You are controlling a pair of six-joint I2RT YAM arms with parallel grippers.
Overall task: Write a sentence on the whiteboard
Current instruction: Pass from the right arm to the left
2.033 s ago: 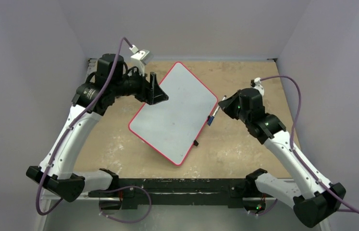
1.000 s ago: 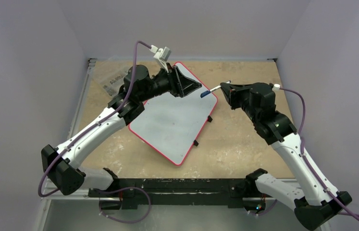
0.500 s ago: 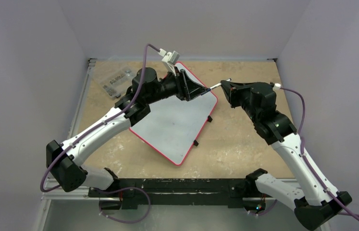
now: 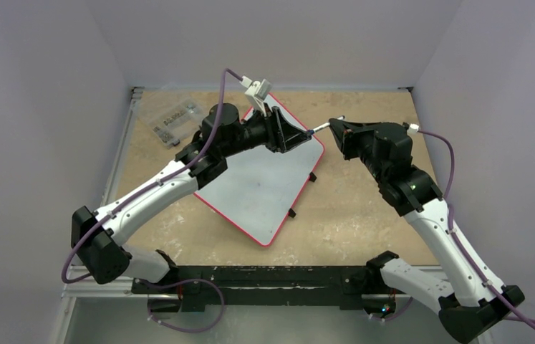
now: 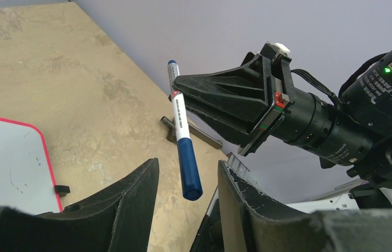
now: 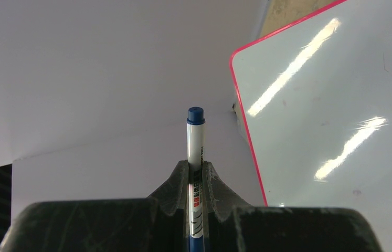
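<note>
one slim blue-capped marker (image 5: 182, 126) pinched in the right jaws, left jaws apart around its cap, glossy red-rimmed whiteboard (image 4: 257, 188) below

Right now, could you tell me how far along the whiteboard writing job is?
Done: the right gripper has the marker clamped. In hand: the marker's blue cap sits between the open fingers of the left gripper, apparently not yet pinched, so uncapping looks next. Left: the whiteboard is blank apart from faint smudges, so all the writing remains.
</note>
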